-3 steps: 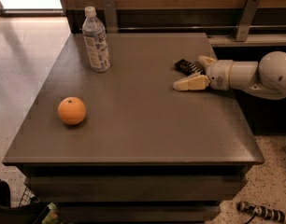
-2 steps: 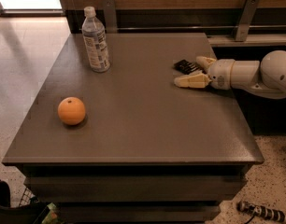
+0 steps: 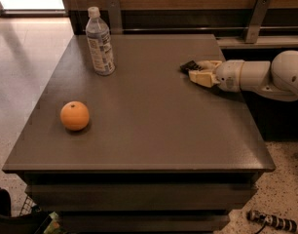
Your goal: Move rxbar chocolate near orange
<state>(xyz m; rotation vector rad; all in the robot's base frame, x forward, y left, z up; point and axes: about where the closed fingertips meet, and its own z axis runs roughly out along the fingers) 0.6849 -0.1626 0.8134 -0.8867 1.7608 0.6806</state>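
Note:
The rxbar chocolate point(image 3: 188, 66), a small flat black bar, lies at the right rear of the dark table point(image 3: 154, 130). My gripper point(image 3: 194, 70) reaches in from the right at table height. Its tan fingers point(image 3: 203, 77) are closed on the bar's right end, and the bar's left end sticks out past the fingertips. The orange point(image 3: 74, 115) sits near the table's front left, far from the gripper and the bar.
A clear water bottle point(image 3: 100, 43) stands upright at the table's rear left. A wooden wall with metal brackets point(image 3: 256, 16) runs behind the table. My white arm point(image 3: 266, 76) overhangs the table's right edge. Dark objects lie on the floor at the lower left and lower right.
The lower finger has drawn in toward the bar, so the gap between the fingers has narrowed. The bar, the orange and the bottle have stayed in place.

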